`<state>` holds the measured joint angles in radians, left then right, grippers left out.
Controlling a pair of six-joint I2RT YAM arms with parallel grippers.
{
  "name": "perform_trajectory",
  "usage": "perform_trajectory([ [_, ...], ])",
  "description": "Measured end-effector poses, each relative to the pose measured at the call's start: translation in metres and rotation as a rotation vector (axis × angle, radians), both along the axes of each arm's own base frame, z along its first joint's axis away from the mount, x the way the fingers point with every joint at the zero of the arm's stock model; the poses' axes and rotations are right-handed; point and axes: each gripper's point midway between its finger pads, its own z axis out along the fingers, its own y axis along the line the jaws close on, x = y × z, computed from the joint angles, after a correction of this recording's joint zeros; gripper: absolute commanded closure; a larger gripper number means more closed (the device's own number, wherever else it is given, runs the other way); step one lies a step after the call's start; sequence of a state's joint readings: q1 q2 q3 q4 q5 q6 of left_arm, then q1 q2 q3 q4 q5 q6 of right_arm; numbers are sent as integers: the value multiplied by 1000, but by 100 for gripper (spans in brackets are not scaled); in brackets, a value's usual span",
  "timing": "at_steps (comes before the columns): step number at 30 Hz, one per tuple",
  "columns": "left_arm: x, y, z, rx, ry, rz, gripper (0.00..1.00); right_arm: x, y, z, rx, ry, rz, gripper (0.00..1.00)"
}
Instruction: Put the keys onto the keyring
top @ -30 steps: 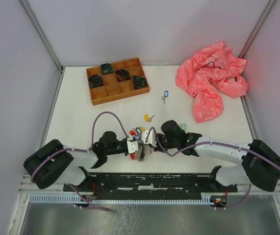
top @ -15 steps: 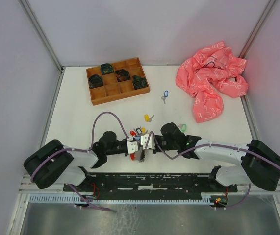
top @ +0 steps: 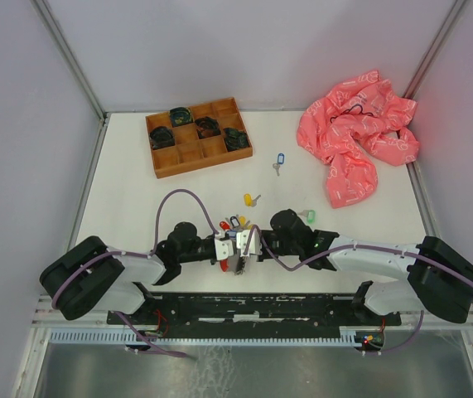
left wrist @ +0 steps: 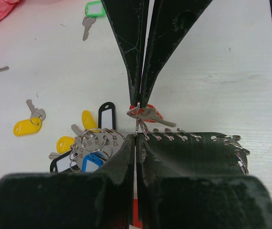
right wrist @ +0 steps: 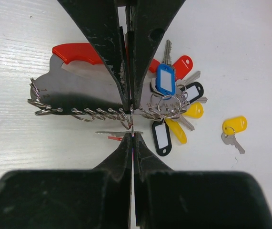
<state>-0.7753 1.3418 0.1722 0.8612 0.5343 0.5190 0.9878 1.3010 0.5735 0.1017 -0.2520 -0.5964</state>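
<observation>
Left hand [left wrist: 135,139] pinches the keyring [left wrist: 138,128]; right hand [right wrist: 132,136], tip-to-tip, pinches the same keyring.

keys: small silvery keys, each with a coloured plastic tag; the red-tagged key [left wrist: 147,113] sits against the keyring [left wrist: 138,126], a thin silvery ring standing on edge, though whether it is threaded on cannot be told. a bunch of keys [right wrist: 166,98] with blue, red, black and yellow tags fans out flat just beside the ring. three single keys lie apart from it: the yellow-tagged key [right wrist: 233,128] near, the green-tagged key [left wrist: 90,14] and the blue-tagged key [top: 279,160] farther off.
</observation>
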Motion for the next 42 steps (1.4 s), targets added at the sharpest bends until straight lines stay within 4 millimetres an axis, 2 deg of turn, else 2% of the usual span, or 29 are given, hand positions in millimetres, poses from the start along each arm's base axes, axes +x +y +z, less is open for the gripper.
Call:
perform_trajectory([
  [42, -2, 1, -4, 11, 13, -3, 97, -1, 0, -3, -22, -19, 4, 99],
])
